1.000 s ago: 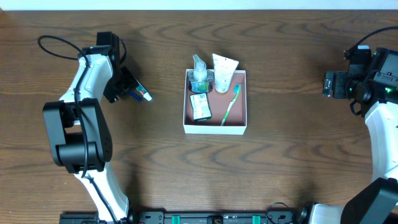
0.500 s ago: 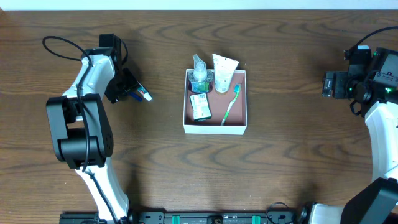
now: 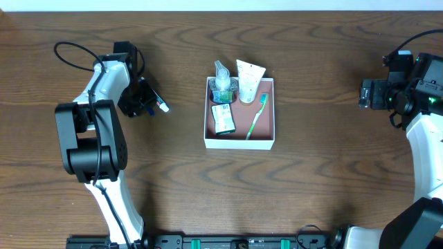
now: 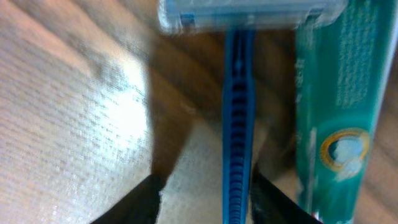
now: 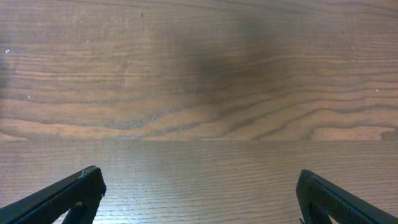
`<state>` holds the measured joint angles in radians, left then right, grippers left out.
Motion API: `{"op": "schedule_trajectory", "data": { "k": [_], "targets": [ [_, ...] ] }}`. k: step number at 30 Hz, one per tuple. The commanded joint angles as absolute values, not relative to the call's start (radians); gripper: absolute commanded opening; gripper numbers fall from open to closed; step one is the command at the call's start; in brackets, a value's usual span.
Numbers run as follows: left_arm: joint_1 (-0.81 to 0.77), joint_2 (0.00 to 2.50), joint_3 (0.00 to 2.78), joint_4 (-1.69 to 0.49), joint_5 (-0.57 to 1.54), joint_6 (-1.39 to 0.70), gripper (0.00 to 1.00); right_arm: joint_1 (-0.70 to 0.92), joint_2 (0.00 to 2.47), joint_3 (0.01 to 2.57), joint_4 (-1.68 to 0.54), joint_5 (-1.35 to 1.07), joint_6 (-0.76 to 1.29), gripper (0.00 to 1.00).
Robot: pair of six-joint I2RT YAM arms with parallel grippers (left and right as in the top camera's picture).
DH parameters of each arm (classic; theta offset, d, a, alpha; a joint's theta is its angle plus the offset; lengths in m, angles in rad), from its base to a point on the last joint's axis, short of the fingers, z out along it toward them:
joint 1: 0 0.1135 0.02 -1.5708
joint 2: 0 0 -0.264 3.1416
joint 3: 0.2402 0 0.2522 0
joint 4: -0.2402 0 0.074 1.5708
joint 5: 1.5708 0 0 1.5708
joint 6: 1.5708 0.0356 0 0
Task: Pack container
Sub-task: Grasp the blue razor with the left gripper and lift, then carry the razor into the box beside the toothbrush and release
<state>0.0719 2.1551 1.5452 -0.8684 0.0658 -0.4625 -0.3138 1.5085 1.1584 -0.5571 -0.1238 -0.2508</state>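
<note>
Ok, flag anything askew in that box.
The white tube and clear bottle poke out over the far rim of the container instead of lying inside. Nothing looks spilled or damaged.

I take this for a robotics lab bench; the left arm [image 3: 90, 138] and right arm [image 3: 423, 149] flank a wood-grain table [image 3: 311, 180]; a black mounting rail [image 3: 242, 242] lines its near edge.

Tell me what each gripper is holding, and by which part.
Right gripper: nothing, wide open. Left gripper: jaws flank the handle of the blue razor, a gap showing on one side, so no hold can be confirmed.
</note>
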Motion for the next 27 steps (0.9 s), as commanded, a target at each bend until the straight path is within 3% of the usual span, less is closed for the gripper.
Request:
{"op": "schedule_trajectory", "data": {
  "k": [1,6,10,16,27],
  "targets": [
    [0.071,2.197,1.543,-0.898,0.060,-0.441,0.38,-0.307,1.512,1.164,-0.558,-0.131,-0.263,0.99],
    [0.071,2.197,1.543,-0.913,0.060,-0.418,0.15,-0.307,1.512,1.164,-0.558,-0.131,-0.263,0.99],
    [0.071,2.197,1.544,-0.915,0.060,-0.411,0.06,-0.307,1.512,1.164,-0.558,-0.131,-0.263,0.99],
    [0.071,2.183,1.578,-0.957,0.060,-0.366,0.06,-0.307,1.512,1.164,-0.558,-0.131,-0.263,0.99],
    [0.063,2.047,1.864,-1.280,0.098,-0.261,0.06,-0.307,1.512,1.164,-0.558,-0.131,-0.263,0.99]
  ]
}}
